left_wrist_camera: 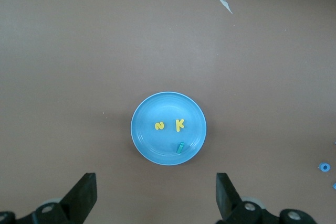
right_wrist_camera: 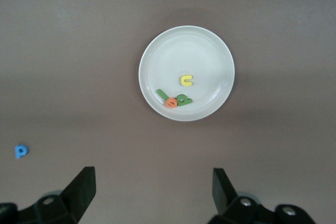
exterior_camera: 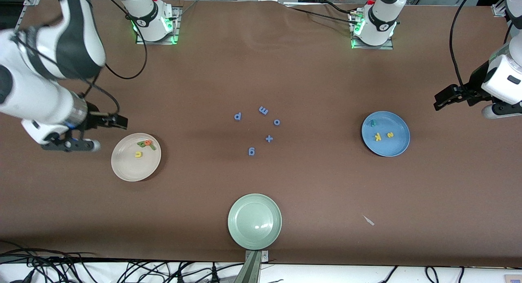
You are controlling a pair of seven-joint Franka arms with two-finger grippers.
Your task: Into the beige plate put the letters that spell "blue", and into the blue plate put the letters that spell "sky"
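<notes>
- The right gripper hangs in the air over bare table just beside the beige plate, toward the right arm's end of the table. Its fingers stand wide apart and hold nothing.
- The beige plate holds four letters. The yellow u lies apart near the plate's middle. The green b, the orange e and the green l lie bunched together, touching, near the rim that faces the robot bases.
- The left gripper hangs in the air over bare table near the blue plate, toward the left arm's end of the table. Its fingers are spread wide, with nothing between them.
- The blue plate holds three letters. The yellow s and the yellow k lie side by side near the plate's middle. The teal y lies near the rim, apart from both.
- Five periwinkle-blue letters lie scattered on the table's middle, between the two plates and outside both.
- A pale green plate sits nearer to the front camera than the periwinkle-blue letters, at the table edge.
- A small pale scrap lies on the table, nearer to the front camera than the blue plate.
</notes>
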